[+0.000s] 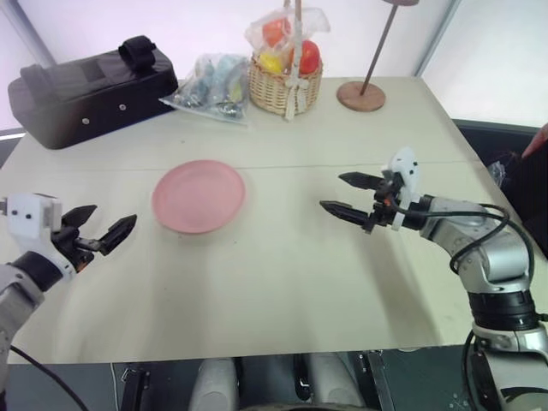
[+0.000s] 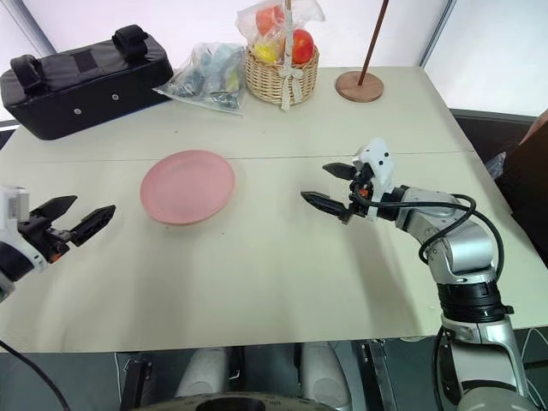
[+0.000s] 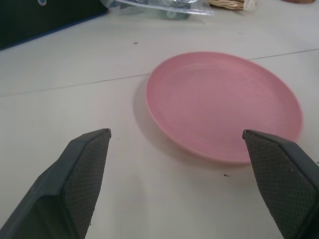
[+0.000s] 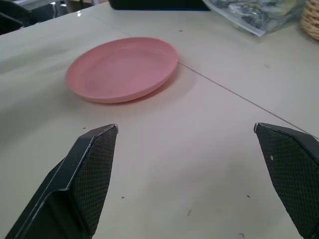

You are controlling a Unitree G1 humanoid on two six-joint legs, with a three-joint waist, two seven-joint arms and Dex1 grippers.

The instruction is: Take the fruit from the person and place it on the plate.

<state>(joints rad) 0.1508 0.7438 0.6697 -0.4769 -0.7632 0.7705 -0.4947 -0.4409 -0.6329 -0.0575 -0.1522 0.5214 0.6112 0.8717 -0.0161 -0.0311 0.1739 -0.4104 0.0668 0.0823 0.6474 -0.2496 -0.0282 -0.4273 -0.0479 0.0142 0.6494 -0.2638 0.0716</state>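
The pink plate (image 1: 199, 195) lies flat on the beige table, left of centre, with nothing on it. My left gripper (image 1: 114, 214) hovers open to the plate's left, near the table's left edge, pointing toward it; the plate (image 3: 224, 104) lies just beyond its fingers (image 3: 84, 169). My right gripper (image 1: 331, 191) stands open on the plate's right, a short way off, also pointing at the plate (image 4: 122, 69). Neither holds anything. The fruit is in the wicker basket. A sliver of what may be the person's hand (image 1: 539, 141) shows at the far right edge.
Along the table's far side stand a black bag (image 1: 90, 90), a clear plastic bag of items (image 1: 210, 86), a wicker basket of wrapped fruits (image 1: 285, 81) and a round wooden lamp base (image 1: 360, 96) with its pole. Bare tabletop lies between both grippers and the front edge.
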